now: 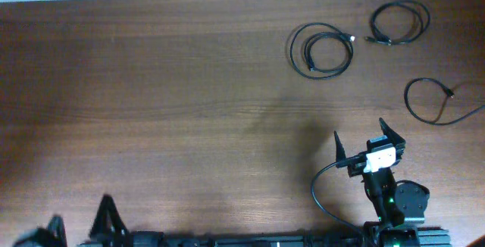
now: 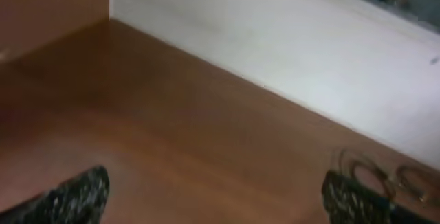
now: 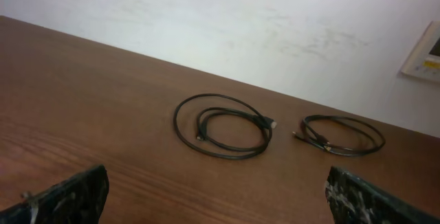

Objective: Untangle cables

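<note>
Three thin black cables lie apart on the wooden table at the far right. One coiled cable (image 1: 321,50) shows in the right wrist view (image 3: 221,126). A second coil (image 1: 399,23) lies right of it (image 3: 342,135). A third, looser loop (image 1: 436,101) lies nearer the right edge. My right gripper (image 1: 369,136) is open and empty, hovering near the front right, short of the cables (image 3: 216,196). My left gripper (image 1: 79,220) is open and empty at the front left edge (image 2: 213,196). Two coils show blurred at the lower right of the left wrist view (image 2: 385,176).
A pale wall (image 3: 240,31) rises behind the table's far edge. A thick black wire (image 1: 322,194) curves from the right arm's base (image 1: 398,205) over the table front.
</note>
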`<state>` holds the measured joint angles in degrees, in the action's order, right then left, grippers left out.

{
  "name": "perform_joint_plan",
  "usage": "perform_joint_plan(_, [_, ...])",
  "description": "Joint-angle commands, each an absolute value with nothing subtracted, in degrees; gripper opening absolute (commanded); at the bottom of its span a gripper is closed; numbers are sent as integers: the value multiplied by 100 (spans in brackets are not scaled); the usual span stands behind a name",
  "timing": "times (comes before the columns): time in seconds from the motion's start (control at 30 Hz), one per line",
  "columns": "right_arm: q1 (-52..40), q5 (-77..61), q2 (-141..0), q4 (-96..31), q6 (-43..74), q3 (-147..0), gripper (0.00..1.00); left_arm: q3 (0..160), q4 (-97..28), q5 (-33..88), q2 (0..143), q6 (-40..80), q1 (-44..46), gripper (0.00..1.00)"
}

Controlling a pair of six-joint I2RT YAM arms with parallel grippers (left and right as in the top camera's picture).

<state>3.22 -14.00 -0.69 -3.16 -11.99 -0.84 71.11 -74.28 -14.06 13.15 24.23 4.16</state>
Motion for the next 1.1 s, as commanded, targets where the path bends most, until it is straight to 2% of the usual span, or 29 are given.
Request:
perform_joint_plan(0.0, [303, -1330, -36, -316, -1179, -32, 99, 7109, -8294, -1345, 945, 2606, 255, 99])
perform_joint_plan(0.43, [303, -1330, -36, -316, -1179, -32, 99, 7109, -8388, -1286, 364, 2609, 215, 99])
perform_joint_plan(0.6, [303, -1328, -36, -316, -1179, -32, 99, 7113, -8409, -1262, 32, 2613, -163, 99])
perform_joint_plan(1.07, [303, -1330, -36, -316, -1179, -32, 99, 7168, -8562, -1072, 36, 2626, -204, 99])
